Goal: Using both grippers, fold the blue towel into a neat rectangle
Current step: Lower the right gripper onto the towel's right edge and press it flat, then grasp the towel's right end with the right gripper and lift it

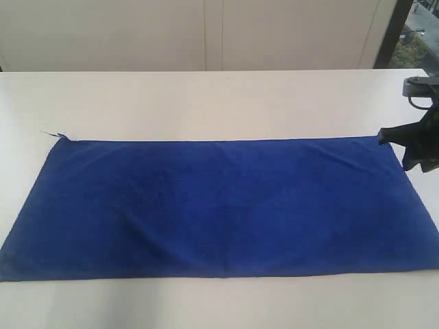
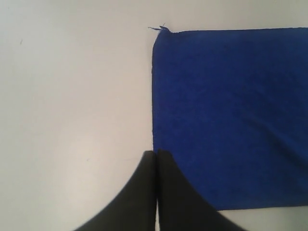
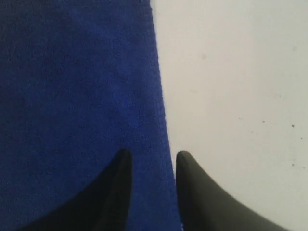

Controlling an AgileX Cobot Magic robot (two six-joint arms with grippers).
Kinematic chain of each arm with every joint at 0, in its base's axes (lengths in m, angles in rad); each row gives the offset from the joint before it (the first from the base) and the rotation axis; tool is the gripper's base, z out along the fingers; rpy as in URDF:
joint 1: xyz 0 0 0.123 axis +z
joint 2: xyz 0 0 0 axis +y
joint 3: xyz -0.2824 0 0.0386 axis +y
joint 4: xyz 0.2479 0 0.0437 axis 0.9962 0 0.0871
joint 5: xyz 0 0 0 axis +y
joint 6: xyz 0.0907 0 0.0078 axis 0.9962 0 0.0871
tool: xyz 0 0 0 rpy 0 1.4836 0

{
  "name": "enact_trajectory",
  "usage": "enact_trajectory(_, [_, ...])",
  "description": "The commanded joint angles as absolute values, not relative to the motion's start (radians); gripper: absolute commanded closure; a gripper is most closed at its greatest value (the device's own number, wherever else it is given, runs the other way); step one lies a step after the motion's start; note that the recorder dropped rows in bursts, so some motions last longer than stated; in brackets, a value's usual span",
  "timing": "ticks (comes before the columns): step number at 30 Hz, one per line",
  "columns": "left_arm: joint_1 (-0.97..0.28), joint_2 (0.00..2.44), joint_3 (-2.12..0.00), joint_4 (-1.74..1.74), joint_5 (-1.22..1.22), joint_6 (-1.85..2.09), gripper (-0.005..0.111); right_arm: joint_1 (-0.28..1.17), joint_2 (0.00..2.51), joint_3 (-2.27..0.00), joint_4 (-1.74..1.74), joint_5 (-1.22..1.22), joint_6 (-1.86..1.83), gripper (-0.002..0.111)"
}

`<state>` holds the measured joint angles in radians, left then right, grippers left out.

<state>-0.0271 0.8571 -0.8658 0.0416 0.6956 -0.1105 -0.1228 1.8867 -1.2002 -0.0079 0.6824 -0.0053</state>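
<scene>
The blue towel [image 1: 219,205] lies spread flat on the white table [image 1: 206,103], long side across the exterior view. My right gripper [image 1: 394,139] is at the towel's far right corner. In the right wrist view the right gripper [image 3: 151,159] is open and its black fingers straddle the edge of the towel [image 3: 77,96], one over cloth and one over bare table. My left gripper [image 2: 156,154] is shut with its fingertips pressed together, hovering at the short edge of the towel [image 2: 231,115]. The exterior view does not show it.
A loose thread [image 1: 55,134] sticks out from the towel's far left corner. A pale wall [image 1: 206,34] runs behind the table, with a dark window frame [image 1: 387,31] at the back right. Bare tabletop surrounds the towel on all sides.
</scene>
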Motion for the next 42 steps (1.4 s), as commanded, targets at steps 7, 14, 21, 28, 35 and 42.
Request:
enact_trajectory(7, [-0.031, 0.848, -0.868, 0.035, 0.703, -0.109, 0.107, -0.13, 1.98, -1.196, 0.0, 0.668, -0.025, 0.07])
enact_trajectory(14, [-0.031, 0.848, -0.868, 0.035, 0.703, -0.109, 0.107, -0.128, 2.005, -1.196, 0.007, 0.683, -0.025, 0.07])
enact_trajectory(21, [-0.031, 0.848, -0.868, 0.035, 0.703, -0.109, 0.107, -0.128, 2.007, -1.196, 0.007, 0.702, -0.025, 0.099])
enact_trajectory(28, [-0.031, 0.848, -0.868, 0.035, 0.703, -0.109, 0.107, -0.143, 2.007, -1.204, -0.043, 0.713, -0.016, 0.108])
enact_trajectory(35, [-0.031, 0.848, -0.868, 0.035, 0.703, -0.109, 0.107, -0.263, 2.007, -1.273, -0.13, 0.732, -0.011, 0.108])
enact_trajectory(42, [-0.031, 0.848, -0.868, 0.035, 0.703, -0.109, 0.107, -0.309, 2.007, -1.305, -0.113, 0.735, -0.011, 0.108])
